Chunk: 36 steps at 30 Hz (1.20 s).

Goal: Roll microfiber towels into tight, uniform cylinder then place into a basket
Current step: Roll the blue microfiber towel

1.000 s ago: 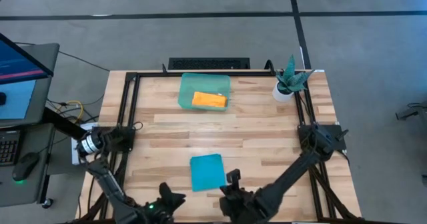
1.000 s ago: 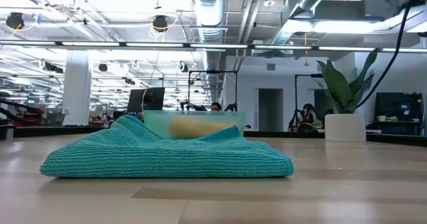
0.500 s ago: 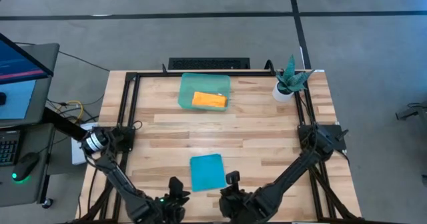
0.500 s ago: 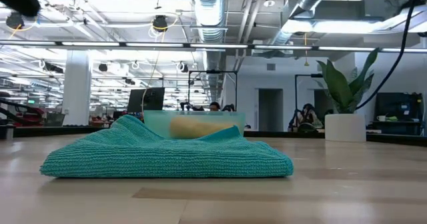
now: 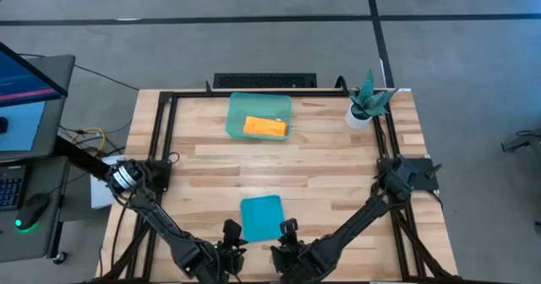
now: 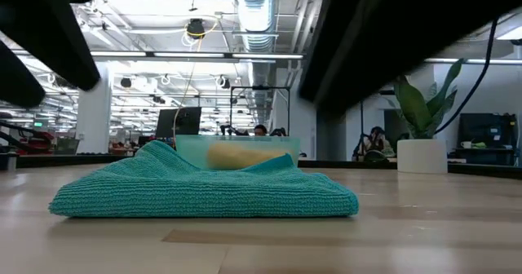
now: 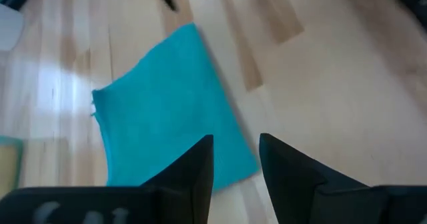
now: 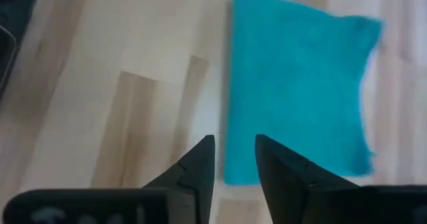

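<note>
Butcher-block planks fill the middle of the high view, and on this table [image 5: 338, 166] your teal towel [image 5: 262, 218] lies flat at lower centre, folded but not yet rolled. The orange towel [image 5: 265, 127] already sits in the pale-green basket [image 5: 237, 108] at upper centre, with a potted plant [image 5: 366, 102] at the upper right.

Your left gripper [image 5: 231, 231] hangs just beside the teal towel's lower left corner, and the right gripper [image 5: 288, 230] just beside its lower right corner. Each wrist view shows a narrow gap between the fingers, with nothing held.

To roll well, I judge you should bring both grippers down evenly on the near edge, pinch the whole thickness, and turn it over toward the basket, keeping the two ends level so the cylinder stays uniform.

No brand, label or readable writing shows anywhere.
</note>
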### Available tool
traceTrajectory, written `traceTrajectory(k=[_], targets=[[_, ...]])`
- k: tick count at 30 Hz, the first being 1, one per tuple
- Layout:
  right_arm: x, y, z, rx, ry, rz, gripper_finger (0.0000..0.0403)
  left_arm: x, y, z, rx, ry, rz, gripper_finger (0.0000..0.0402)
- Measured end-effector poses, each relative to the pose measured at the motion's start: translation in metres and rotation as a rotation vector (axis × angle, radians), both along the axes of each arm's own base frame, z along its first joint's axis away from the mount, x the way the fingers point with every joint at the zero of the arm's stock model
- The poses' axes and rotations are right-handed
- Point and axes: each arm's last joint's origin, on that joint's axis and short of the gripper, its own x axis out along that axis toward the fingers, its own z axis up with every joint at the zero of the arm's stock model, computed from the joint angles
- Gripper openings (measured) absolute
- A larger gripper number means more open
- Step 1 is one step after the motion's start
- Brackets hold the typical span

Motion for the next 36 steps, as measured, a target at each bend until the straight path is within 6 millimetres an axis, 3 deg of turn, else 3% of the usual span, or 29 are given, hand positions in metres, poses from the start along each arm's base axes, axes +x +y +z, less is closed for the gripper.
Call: traceTrajectory(k=[4,12,27,36], targets=[[0.007,-0.004,-0.014,0.004,0.029,-0.004,0.0135,0.004,0.005,-0.006,-0.03,-0.008,0.011,0.0115],[0.016,-0.017,-0.016,0.099,0.105,-0.047,0.0136,0.005,0.021,-0.025,-0.05,0.027,0.033,0.0115],[0.013,-0.037,-0.04,0.098,0.151,-0.127,0.0146,0.012,0.043,-0.045,-0.161,0.047,0.068,0.0115],[0.021,-0.046,-0.041,0.142,0.136,-0.19,0.0102,0.013,0.044,-0.045,-0.173,0.053,0.084,0.01]])
